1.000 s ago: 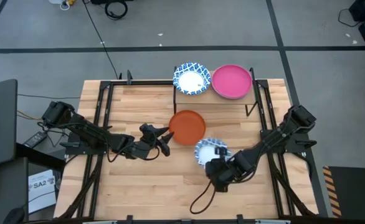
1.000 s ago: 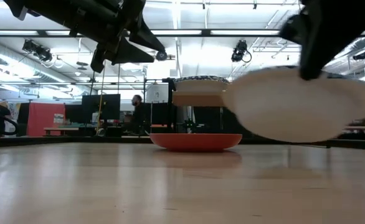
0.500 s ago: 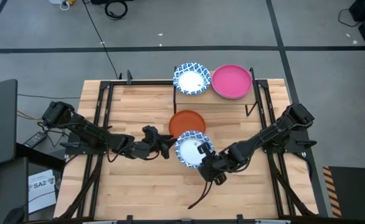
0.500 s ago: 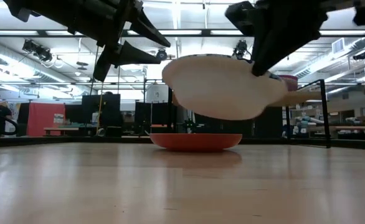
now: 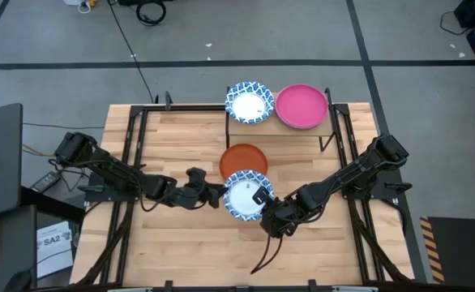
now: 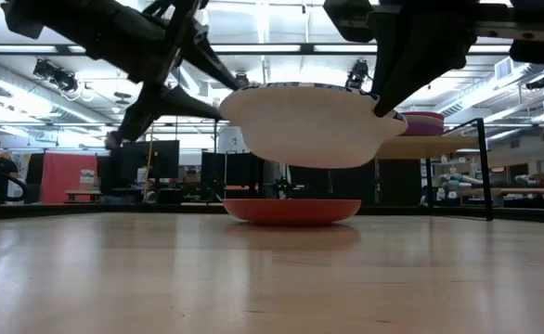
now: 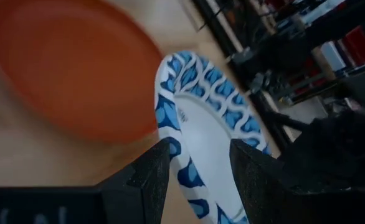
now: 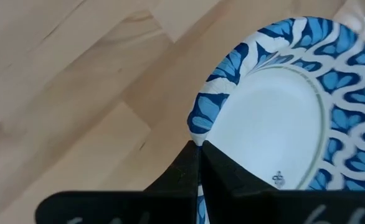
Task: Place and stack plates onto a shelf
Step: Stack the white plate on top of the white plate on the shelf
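My right gripper is shut on a white plate with a blue patterned rim and holds it in the air near the table's middle. My left gripper is open. It comes level from the table's left, with one finger above and one below the plate's left rim. An orange plate rests on the table just beyond the held plate and partly under it. On the shelf at the far edge sit another blue-rimmed plate and a pink plate. My right gripper pinches the plate's rim between its two fingers, on the side toward the table's right and near edges. The fingers come slanting down from the right. The plate is lifted clear and sits about level, bottom down. My left gripper straddles the opposite rim; I cannot tell whether it touches.
Black metal frame rails run along the table's left and right sides. Bare plank wood lies on the near half of the table. The shelf's black legs stand at the far right.
My right gripper has carried the blue-rimmed plate toward the table's left, until it partly overlaps the orange plate, and the plate has levelled out. My left gripper has moved slightly toward the table's near edge, and the plate's left rim now lies between its open fingers.
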